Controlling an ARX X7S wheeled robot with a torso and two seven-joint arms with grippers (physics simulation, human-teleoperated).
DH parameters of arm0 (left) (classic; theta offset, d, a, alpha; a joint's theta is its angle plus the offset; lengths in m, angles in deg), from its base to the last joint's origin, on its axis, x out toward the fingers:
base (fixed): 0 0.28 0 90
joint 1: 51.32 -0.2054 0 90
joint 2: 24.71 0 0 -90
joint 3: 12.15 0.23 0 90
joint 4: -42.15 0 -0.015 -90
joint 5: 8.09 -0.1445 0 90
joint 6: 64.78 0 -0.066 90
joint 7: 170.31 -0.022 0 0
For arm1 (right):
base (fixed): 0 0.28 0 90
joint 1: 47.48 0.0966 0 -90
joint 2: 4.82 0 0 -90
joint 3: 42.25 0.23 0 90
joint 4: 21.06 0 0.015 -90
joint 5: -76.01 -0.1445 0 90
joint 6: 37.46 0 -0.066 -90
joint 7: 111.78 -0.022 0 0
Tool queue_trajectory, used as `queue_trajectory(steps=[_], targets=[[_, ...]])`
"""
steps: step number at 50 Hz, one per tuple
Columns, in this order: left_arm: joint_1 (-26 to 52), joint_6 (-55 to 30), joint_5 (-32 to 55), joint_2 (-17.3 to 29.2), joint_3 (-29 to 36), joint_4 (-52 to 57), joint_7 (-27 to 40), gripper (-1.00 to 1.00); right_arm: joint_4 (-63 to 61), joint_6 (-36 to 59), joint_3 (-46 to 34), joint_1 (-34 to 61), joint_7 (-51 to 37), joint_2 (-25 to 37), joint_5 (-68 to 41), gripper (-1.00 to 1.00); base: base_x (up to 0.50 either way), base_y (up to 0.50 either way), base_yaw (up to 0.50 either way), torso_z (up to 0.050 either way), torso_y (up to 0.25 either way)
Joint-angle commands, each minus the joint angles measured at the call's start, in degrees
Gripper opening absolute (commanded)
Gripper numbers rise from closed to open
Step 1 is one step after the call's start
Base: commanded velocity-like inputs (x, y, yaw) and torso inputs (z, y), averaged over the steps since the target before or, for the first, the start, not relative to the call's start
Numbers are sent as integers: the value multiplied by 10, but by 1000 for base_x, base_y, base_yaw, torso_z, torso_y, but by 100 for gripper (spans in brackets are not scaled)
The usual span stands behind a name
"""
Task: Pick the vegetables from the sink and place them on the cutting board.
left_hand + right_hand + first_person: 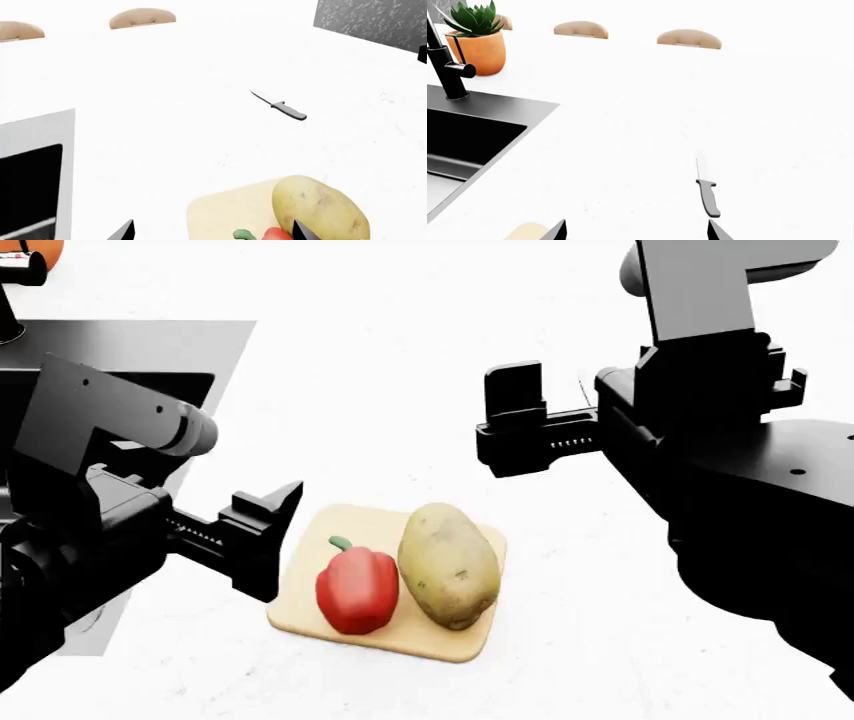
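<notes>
Resting side by side on the cutting board (470,643): pepper (356,589) and potato (450,565). Both my pincers, left gripper (274,537) and right gripper (514,420), hang spread and empty; nothing left.

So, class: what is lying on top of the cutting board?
A red pepper and a potato lie side by side on the board. The board surface beneath them is hidden.

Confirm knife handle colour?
Grey handle on the knife, with a pale blade; the left wrist view shows it best.
</notes>
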Motion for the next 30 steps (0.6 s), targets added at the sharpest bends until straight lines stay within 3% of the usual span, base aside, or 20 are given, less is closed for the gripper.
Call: queue_trajectory(steps=[1,11,16,19,22,25,30], targets=[[60,-29,62,37,-71,-28,30,100,-15,-41,25,-19,8,7,-1,100,0,0,0,0,0],[98,-56,107,52,-103,-37,69,100,-34,-50,50,-4,9,25,-16,100,0,0,0,0,0],[170,-96,150,52,-115,-72,103,100,6,-39,34,64,30,22,-3,100,0,0,0,0,0],[201,-103,140,49,-104,-102,87,100,31,-52,20,87,52,20,19,100,0,0,0,0,0],[276,-93,79,23,-60,-187,31,100,93,-82,-58,149,128,14,99,100,0,0,0,0,0],[316,-80,45,10,-36,-237,-9,100,154,-106,-79,187,161,-3,130,100,0,0,0,0,0],[379,-45,-19,-25,15,-342,-88,100,319,-161,-130,287,245,-45,200,100,0,0,0,0,0]])
